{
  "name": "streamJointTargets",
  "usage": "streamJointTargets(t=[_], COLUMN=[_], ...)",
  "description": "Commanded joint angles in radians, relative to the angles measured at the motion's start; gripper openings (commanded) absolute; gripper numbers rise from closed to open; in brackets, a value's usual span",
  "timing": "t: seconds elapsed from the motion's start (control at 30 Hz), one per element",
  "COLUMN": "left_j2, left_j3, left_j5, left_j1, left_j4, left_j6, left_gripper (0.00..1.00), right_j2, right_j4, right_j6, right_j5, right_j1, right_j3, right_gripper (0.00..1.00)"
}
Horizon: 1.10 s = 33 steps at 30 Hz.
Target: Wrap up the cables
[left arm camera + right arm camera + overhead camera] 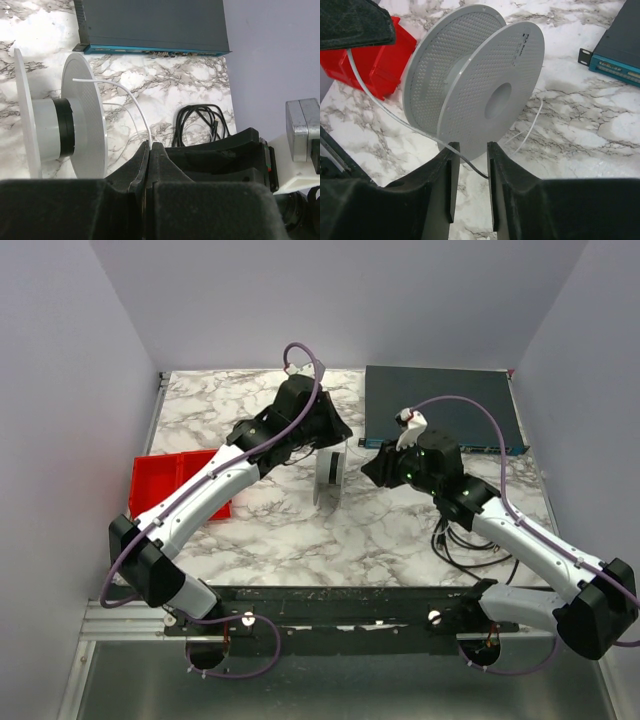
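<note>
Upright grey spool (pixel 330 478), white cable (pixel 135 107) trailing off

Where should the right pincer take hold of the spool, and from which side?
Grip the nearer flange's rim, approaching edge-on from the right pincer's side. The spool stands on edge, so that thin disc should fit between the open jaws. Avoid the white cable pinched in the left pincer.

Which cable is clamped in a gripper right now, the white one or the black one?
The white cable, pinched in the shut left gripper and leading to the spool. The black cable lies coiled on the table, untouched.
</note>
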Motion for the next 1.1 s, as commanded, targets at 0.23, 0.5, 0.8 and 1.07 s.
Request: streamJointTargets(t=[0.23, 0.5, 0.8, 1.07], left_j2=[-0.106, -0.219, -0.324, -0.42], left_j3=[-0.122, -0.27, -0.332, -0.445], left_j5=[0.031, 0.01, -0.072, -0.197], left_j1=[0.012, 0.012, 0.01, 0.011], left_j4=[0.099, 0.188, 0.147, 0.161], left_j6=[-0.017, 0.067, 0.132, 0.182], left_gripper=[0.01, 0.51, 0.55, 0.55], right_j2=[0.025, 0.168, 0.274, 0.348], right_j4=[-0.13, -0.442, -0.55, -0.528], right_j6=[0.045, -0.007, 0.021, 0.081], right_j5=[0.094, -0.123, -0.187, -0.143], right_j1=[0.008, 0.008, 0.008, 0.008], right_j3=[0.188, 0.431, 0.541, 0.576], right_gripper=[0.01, 0.01, 0.01, 0.01])
